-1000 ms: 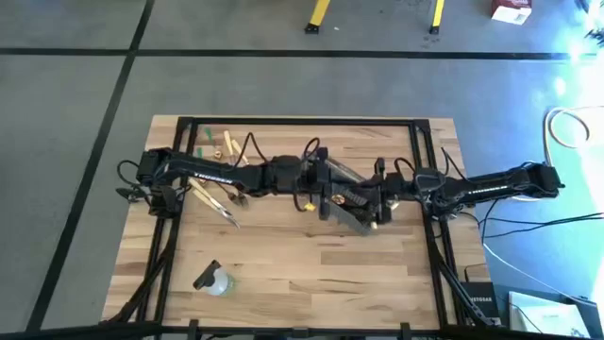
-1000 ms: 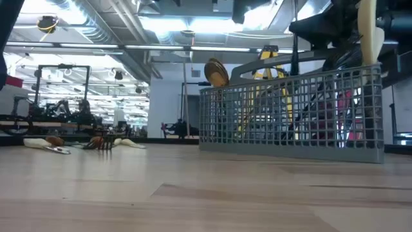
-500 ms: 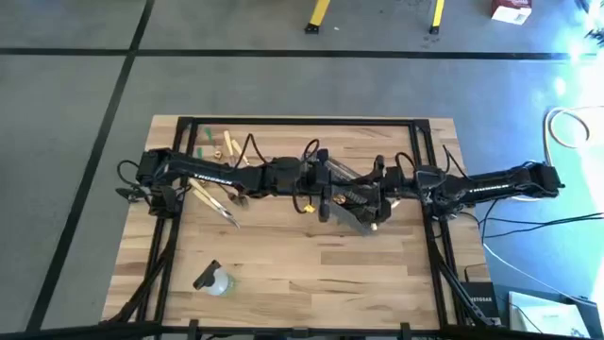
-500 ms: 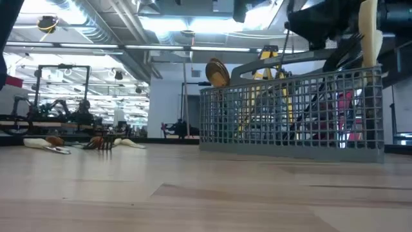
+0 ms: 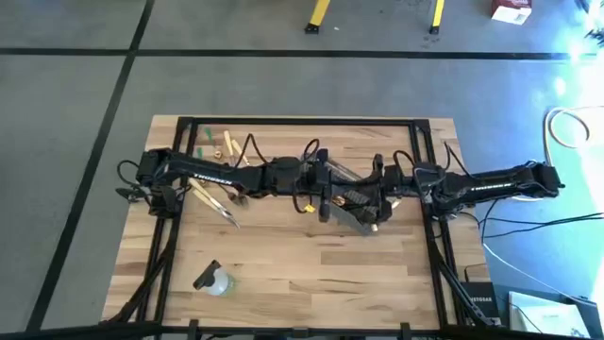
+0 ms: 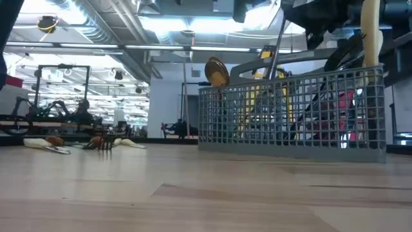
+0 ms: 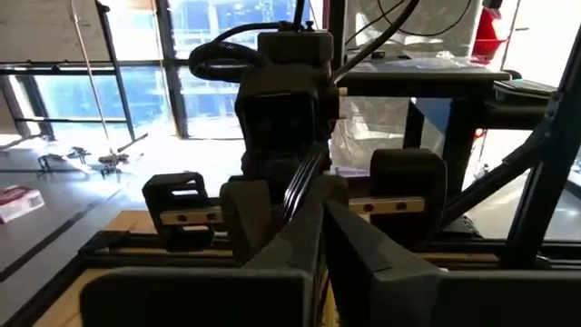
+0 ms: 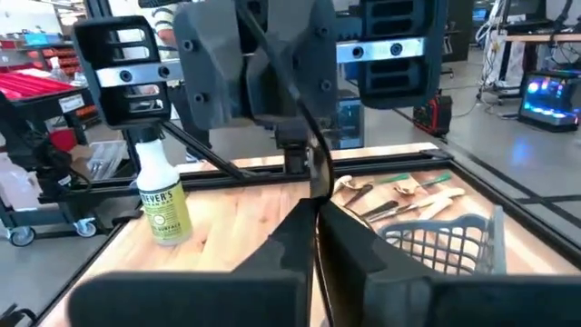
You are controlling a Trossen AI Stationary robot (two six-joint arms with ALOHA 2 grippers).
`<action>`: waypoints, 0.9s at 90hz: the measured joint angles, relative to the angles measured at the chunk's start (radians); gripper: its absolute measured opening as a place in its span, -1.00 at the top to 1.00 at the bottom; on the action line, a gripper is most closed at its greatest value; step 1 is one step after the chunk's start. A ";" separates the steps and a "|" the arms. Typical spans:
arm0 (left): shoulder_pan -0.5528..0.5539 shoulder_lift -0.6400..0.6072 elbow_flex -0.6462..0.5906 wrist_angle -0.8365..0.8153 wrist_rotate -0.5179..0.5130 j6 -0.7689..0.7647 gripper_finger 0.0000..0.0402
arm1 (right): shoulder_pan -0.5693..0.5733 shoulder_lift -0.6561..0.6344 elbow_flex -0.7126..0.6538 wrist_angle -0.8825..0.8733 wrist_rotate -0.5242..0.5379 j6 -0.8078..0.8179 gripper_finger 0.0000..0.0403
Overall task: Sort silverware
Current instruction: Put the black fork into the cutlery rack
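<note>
right pincer (image 5: 370,179): has shifted slightly toward the left arm over the last second, closing in above the basket (image 6: 290,113); fingers clamped on a black utensil (image 8: 304,136).
right arm, low view: dark wrist mass has risen toward the upper edge.
black utensil, low view: slim dark shaft (image 6: 275,45) now visible, slanting above the basket rim.
basket: has edged slightly sideways on the desk (image 6: 193,187).

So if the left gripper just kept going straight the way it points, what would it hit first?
Most likely the right gripper. In the left wrist view it faces the left gripper head-on, with a thin black utensil running between them. How wide the gap is remains hard to judge.
</note>
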 joint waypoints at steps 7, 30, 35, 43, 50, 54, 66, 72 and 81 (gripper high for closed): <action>0.000 0.000 0.000 0.000 0.000 0.000 1.00 | 0.000 0.000 0.000 0.000 0.000 0.002 1.00; 0.000 0.000 0.000 0.000 0.000 0.000 1.00 | 0.000 -0.007 0.000 0.001 -0.018 0.003 1.00; 0.000 0.000 0.000 0.001 0.000 0.000 1.00 | 0.000 -0.016 0.000 0.001 -0.022 0.003 1.00; 0.000 0.000 0.000 0.001 0.005 0.001 1.00 | 0.000 -0.033 0.000 0.000 -0.025 0.003 1.00; 0.001 0.000 0.000 0.009 0.023 0.000 1.00 | 0.000 -0.052 0.000 0.000 -0.026 0.003 1.00; 0.001 0.000 0.000 0.015 0.024 -0.004 1.00 | 0.000 -0.067 0.000 -0.008 -0.026 0.003 1.00; 0.001 0.001 0.000 0.041 0.033 -0.017 1.00 | 0.000 -0.109 0.000 -0.078 -0.026 0.006 1.00; 0.001 0.001 0.000 0.062 0.052 -0.023 1.00 | 0.000 -0.130 0.000 -0.124 -0.026 0.016 1.00; 0.001 0.001 0.000 0.067 0.056 -0.027 1.00 | 0.000 -0.154 0.000 -0.182 -0.026 0.027 1.00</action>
